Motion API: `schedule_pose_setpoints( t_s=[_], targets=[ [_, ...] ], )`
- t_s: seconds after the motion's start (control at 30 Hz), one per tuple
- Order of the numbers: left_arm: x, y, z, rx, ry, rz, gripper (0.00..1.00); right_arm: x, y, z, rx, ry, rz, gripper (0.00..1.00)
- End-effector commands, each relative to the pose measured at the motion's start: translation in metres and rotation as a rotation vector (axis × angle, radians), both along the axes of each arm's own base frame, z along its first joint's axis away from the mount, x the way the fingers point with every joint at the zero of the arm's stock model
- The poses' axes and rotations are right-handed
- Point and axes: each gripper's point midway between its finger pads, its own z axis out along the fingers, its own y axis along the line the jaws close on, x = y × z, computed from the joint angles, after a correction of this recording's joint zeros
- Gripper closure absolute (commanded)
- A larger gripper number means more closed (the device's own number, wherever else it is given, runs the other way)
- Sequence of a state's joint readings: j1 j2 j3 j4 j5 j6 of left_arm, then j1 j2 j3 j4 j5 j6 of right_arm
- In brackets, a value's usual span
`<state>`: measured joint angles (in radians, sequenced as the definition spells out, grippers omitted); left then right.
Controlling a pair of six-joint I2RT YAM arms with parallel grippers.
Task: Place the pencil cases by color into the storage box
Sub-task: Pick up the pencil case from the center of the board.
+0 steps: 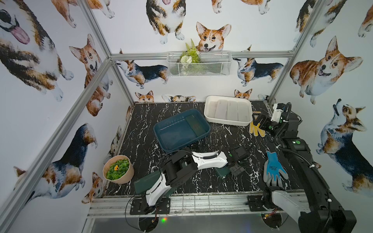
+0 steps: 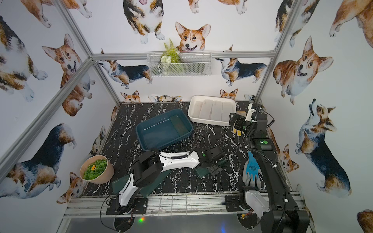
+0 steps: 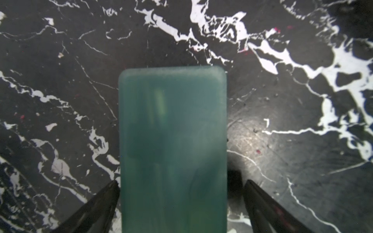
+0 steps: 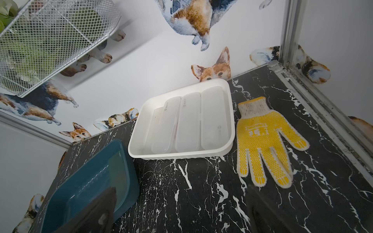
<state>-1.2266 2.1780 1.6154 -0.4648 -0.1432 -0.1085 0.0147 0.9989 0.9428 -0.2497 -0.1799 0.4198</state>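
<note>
The left arm is reaching low across the black white-veined marble table. Its left gripper is pointing down and straddling one end of a dark green flat oblong plastic pencil case lying on the table. The jaws are standing spread, one finger touching the case's edge and the other just clear of it. The right arm is holding the right gripper in the air at the far right, jaws wide apart and gripping nothing.

Four frosted white cases are lying side by side in the white rectangular plastic tray (one partly tucked under its neighbour). One green case is lying inside the dark teal plastic storage box. More green plastic is showing under the left arm's base, too hidden to count.

A yellow dotted knit glove is lying just beside the tray, with a blue-grey glove near the right arm and a potted green plant at the near left.
</note>
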Motion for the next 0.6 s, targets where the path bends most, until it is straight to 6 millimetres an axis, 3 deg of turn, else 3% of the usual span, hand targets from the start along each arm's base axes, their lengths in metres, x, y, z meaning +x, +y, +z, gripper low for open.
schedule_pose_setpoints(
  t_s=[0.0,0.23,0.33,0.43,0.57],
  targets=[
    [0.0,0.001,-0.006,0.034,0.021,0.007,0.04,0.001,0.001,0.005,0.001,-0.023,0.006,0.0],
    [0.003,0.001,-0.011,0.049,0.038,0.025,0.1,0.0,0.0,0.006,-0.006,-0.026,0.003,0.0],
    [0.005,0.001,-0.011,0.055,0.035,0.029,0.22,-0.001,0.0,0.007,-0.008,-0.03,0.002,0.0],
    [0.007,0.001,-0.006,0.052,0.023,0.035,0.3,-0.002,0.0,0.007,-0.01,-0.031,0.001,0.0],
    [0.011,0.003,0.013,0.033,-0.005,0.039,0.32,-0.002,-0.001,0.008,-0.013,-0.034,-0.001,0.0]
  ],
)
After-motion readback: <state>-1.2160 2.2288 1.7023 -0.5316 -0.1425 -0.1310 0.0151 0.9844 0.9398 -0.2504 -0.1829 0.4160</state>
